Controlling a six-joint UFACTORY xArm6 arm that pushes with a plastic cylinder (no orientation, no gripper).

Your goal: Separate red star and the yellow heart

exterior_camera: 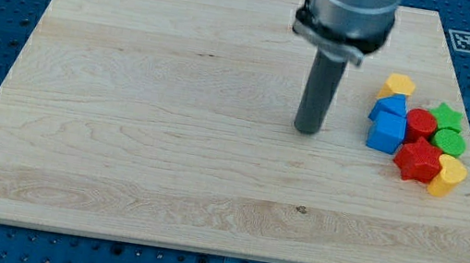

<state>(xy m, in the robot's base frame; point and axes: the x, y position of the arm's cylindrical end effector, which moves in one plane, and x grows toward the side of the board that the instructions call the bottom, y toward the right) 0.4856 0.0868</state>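
The red star (416, 161) lies at the view's right, in a tight cluster of blocks. The yellow heart (447, 175) touches it on its right side, at the lower right of the cluster. My tip (308, 129) rests on the board to the left of the cluster, about a block's width away from the blue blocks and level with them.
The cluster also holds a yellow block (400, 84) at its top, two blue blocks (391, 106) (387, 133), a red round block (420, 124), a green star (447, 117) and a green round block (449, 141). The wooden board (171, 122) ends just right of them.
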